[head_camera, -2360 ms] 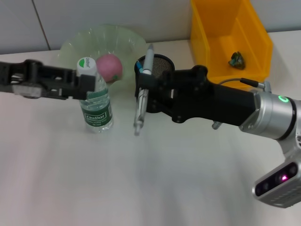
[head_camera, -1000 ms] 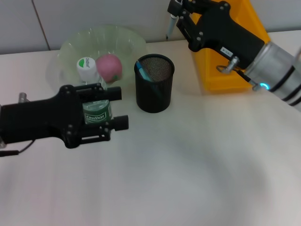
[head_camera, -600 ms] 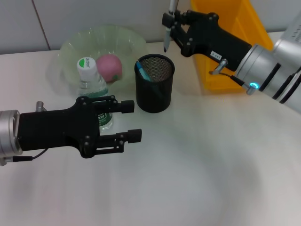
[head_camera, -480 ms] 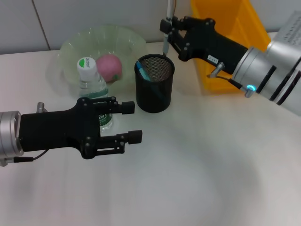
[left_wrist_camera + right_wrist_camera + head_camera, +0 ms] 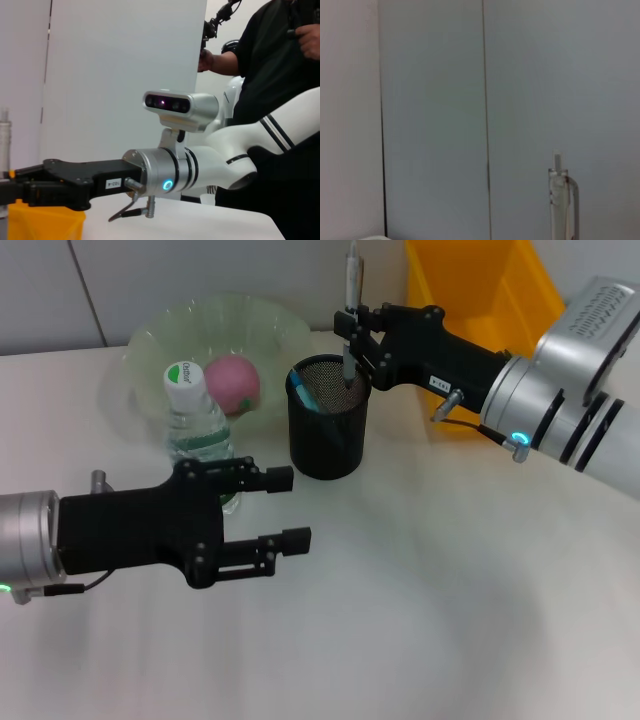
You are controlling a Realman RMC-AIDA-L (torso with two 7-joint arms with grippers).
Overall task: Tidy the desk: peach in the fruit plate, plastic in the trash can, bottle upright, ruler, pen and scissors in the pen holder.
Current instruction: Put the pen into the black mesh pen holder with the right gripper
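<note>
My right gripper [image 5: 349, 332] is shut on a grey pen [image 5: 352, 275] held upright, its tip just inside the rim of the black mesh pen holder [image 5: 327, 435]. The pen's top also shows in the right wrist view [image 5: 562, 200]. A blue item [image 5: 303, 393] leans inside the holder; I cannot tell what it is. The bottle [image 5: 194, 420] stands upright with its white cap up. The pink peach [image 5: 233, 380] lies in the green fruit plate [image 5: 250, 320]. My left gripper [image 5: 288, 508] is open, well above the table, in front of the bottle. The plastic, ruler and scissors are hidden.
The yellow trash can [image 5: 480, 290] stands at the back right, partly covered by my right arm [image 5: 470, 360]. In the left wrist view the right arm [image 5: 165, 175] spans the picture and a person [image 5: 270, 75] stands behind it.
My right gripper has come left and down, lowering the pen until its tip entered the holder. My left arm has drawn away from the bottle, toward the table's middle, staying open.
</note>
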